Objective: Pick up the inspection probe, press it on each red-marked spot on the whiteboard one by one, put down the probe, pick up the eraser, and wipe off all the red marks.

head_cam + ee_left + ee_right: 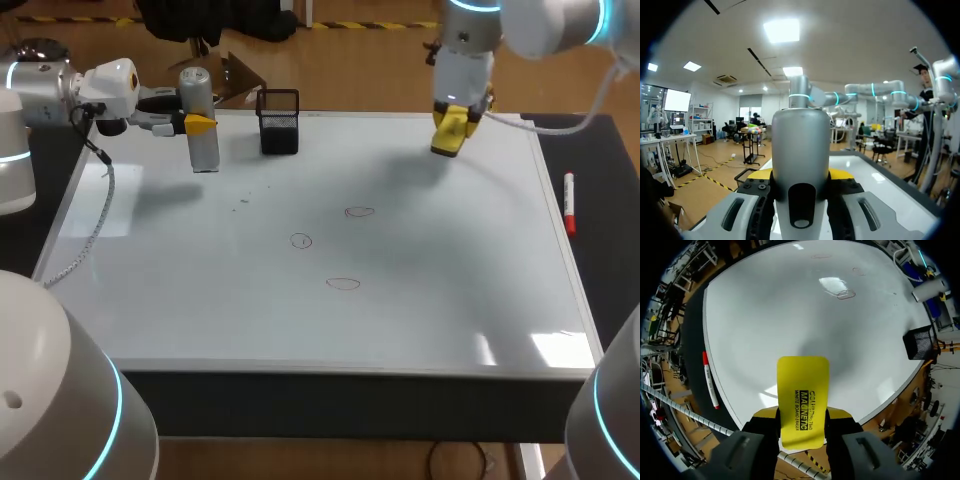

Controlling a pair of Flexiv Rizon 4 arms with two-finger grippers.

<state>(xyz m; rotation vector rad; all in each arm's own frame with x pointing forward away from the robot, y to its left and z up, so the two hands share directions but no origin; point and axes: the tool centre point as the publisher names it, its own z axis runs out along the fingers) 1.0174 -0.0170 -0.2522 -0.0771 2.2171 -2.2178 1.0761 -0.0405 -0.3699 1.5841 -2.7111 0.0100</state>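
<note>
**Eraser in hand, three marks to clear**

At the far left of the whiteboard (pixel 450 300), the left gripper (pixel 200 124) is clamped on the inspection probe (pixel 201 140). The probe is a silver cylinder held upright, with one finger on each side of it in the left wrist view. Its base hangs well above the board. Just beside it to the right stands a black mesh holder (pixel 279 122).

In the middle of the board lie three red marks, all unwiped: a left one (pixel 300 241), a near one (pixel 342 284) and a far one (pixel 359 212).

Over the far right corner, the right gripper (pixel 455 118) grips the yellow eraser (pixel 448 140) between its fingers, well apart from the marks. A red marker (pixel 569 203) lies off the board's right edge.

The step in hand looks like the wipe. To do it well, the right arm would need to bring the eraser's face flat to the board before touching down, since a tilted edge would skip the thin outlines. It could start at the far mark, the nearest of the three, and sweep across each whole ring with steady pressure. Its path should stay clear of the holder and the probe. The left arm would best set the probe down or hold it out of the way.
</note>
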